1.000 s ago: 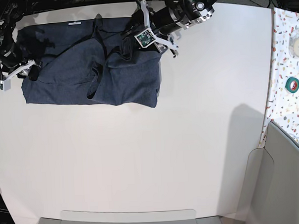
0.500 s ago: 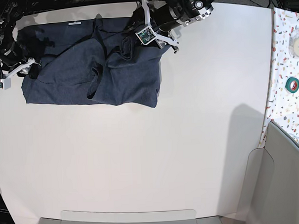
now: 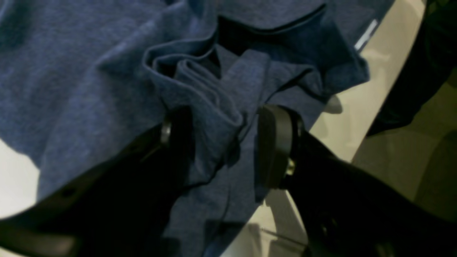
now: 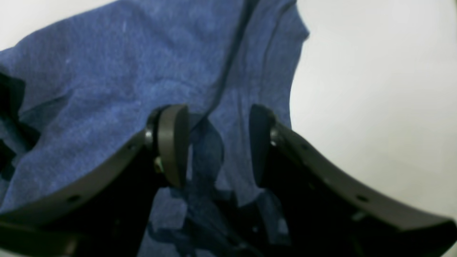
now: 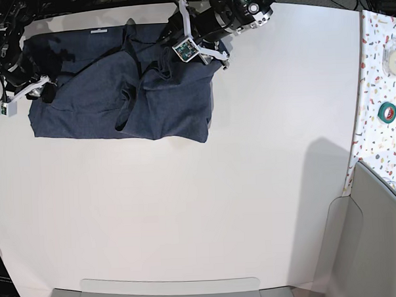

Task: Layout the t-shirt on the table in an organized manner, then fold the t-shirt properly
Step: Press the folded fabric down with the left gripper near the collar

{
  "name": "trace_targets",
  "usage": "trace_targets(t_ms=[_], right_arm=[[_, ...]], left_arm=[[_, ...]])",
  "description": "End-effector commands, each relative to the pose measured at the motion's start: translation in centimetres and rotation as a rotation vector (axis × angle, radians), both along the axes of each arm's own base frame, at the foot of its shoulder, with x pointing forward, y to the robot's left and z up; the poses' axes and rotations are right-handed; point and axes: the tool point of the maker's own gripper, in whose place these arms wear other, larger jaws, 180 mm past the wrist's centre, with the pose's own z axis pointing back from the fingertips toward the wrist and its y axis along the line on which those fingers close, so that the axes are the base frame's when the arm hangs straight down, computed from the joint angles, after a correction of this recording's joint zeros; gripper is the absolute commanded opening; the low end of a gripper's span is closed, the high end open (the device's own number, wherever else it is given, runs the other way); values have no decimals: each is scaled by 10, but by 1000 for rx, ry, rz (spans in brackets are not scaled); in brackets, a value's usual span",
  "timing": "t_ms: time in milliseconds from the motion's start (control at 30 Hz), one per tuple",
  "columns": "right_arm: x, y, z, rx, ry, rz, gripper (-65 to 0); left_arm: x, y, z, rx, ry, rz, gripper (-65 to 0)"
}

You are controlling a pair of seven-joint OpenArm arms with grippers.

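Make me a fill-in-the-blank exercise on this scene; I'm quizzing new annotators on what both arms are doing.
1. The t-shirt lies on the white ____.
2. The left gripper has a bunched fold of ____ between its jaws.
3. The right gripper works at the shirt's edge, beside bare ____ tabletop.
4. In the base view, the shirt lies near the table's ____ edge.

Missing words: table; cloth; white; far

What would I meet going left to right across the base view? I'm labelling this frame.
Right gripper → t-shirt → left gripper → bare white table → speckled side surface carrying a green tape roll.
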Motion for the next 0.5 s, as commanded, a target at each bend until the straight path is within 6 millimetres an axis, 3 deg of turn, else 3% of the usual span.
trace_targets(t_ms=[0, 300, 467], right_arm=[[7, -5, 13, -22, -45, 6, -374], [6, -5, 12, -22, -43, 6, -374], [6, -5, 12, -22, -43, 6, -374]], left_arm=[[5, -4, 11, -32, -32, 5, -376], [16, -9, 12, 46, -146, 8, -376], [14, -6, 1, 79, -136, 3, -376]])
